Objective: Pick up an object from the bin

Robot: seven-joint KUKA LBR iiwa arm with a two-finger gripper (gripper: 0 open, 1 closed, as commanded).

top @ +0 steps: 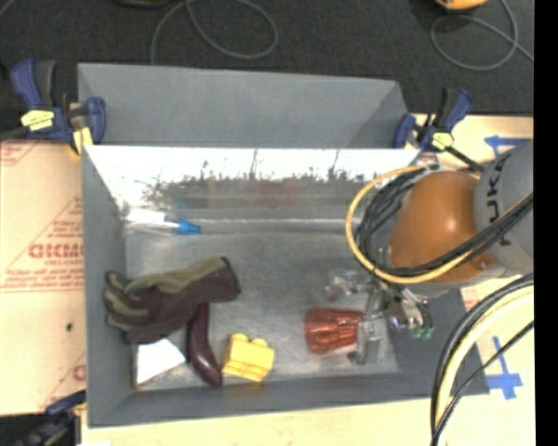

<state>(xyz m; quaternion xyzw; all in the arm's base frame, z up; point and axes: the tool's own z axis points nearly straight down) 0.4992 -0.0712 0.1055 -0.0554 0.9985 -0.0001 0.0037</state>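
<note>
My gripper (356,316) hangs low over the bin's front right part, under the arm's orange dome. It is open: one finger (342,288) shows toward the back and the other (368,344) toward the front. A small red, ribbed, glossy thing (330,331) lies on the floor against the left side of the front finger, partly in the gap between the two. I cannot tell whether either finger touches it.
A dark olive and brown glove (163,295) lies at the left. In front of it are a dark purple curved piece (201,344), a yellow toy brick (248,358) and a white scrap (158,360). A clear pen with a blue cap (167,223) rests by the back wall.
</note>
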